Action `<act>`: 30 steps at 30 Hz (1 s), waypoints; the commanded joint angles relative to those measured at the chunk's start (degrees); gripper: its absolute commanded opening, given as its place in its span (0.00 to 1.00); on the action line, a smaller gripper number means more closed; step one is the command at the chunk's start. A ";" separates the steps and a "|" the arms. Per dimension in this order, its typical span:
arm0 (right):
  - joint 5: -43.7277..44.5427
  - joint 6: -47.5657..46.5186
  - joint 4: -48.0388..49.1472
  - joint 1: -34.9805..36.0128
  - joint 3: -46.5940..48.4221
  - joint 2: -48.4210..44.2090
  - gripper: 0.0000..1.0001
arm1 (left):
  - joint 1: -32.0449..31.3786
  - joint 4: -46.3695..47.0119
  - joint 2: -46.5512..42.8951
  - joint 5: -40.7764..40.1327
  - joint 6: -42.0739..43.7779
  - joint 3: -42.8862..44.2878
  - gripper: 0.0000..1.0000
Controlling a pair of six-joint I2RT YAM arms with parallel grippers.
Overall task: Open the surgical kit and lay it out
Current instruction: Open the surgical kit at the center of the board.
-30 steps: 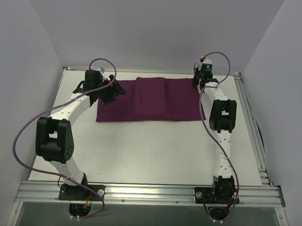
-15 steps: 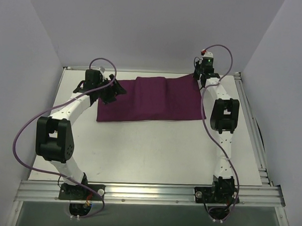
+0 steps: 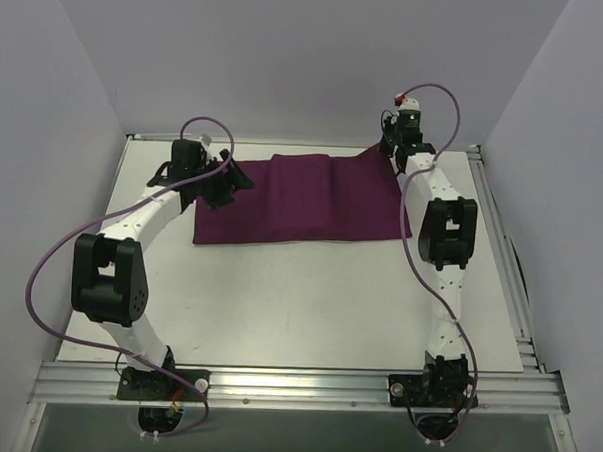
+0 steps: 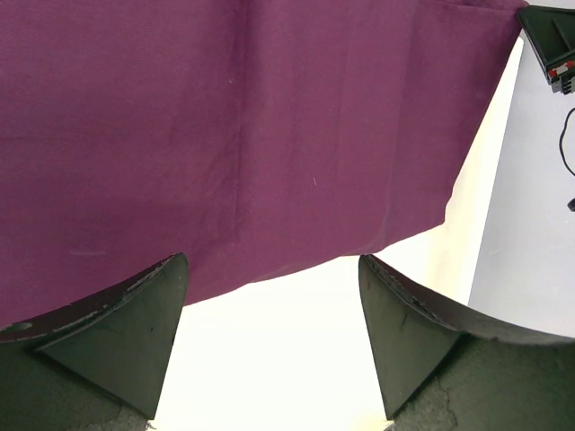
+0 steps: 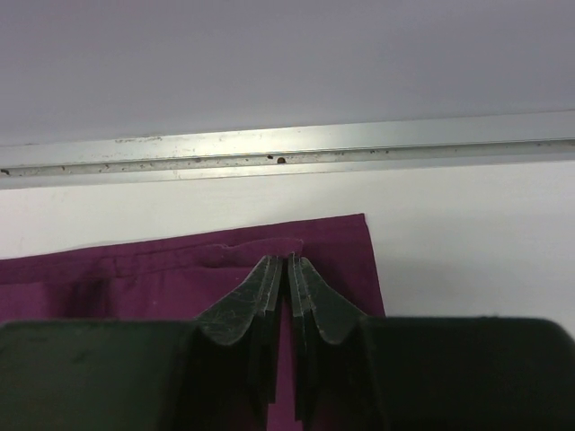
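Your right gripper (image 5: 287, 262) is clenched to a thin slit on a raised pleat of the cloth wrap (image 3: 303, 198), at the wrap's far right corner; from overhead that corner peaks up off the table (image 3: 308, 306) toward the jaws, so judge it as held. The rest of the wrap lies left of those jaws and back toward the bases, flat; its long axis runs left to right, from one gripper to the other; a metal rail (image 5: 287, 153) sits beyond the tips. Your left gripper (image 4: 269, 269) is released, jaws wide, at the wrap's left edge, cloth just ahead of the tips. The fabric is matte, finely woven magenta-purple, soft, hemmed, with several creases across its short way; no metal shows on it, so its contents are presumably covered. The right arm has the corner; unfolding turns on drawing it away from the bulk.
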 commanded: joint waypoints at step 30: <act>-1.95 1.62 -0.02 -2.88 4.29 7.04 0.40 | -0.28 3.53 1.72 2.27 -0.52 0.45 0.86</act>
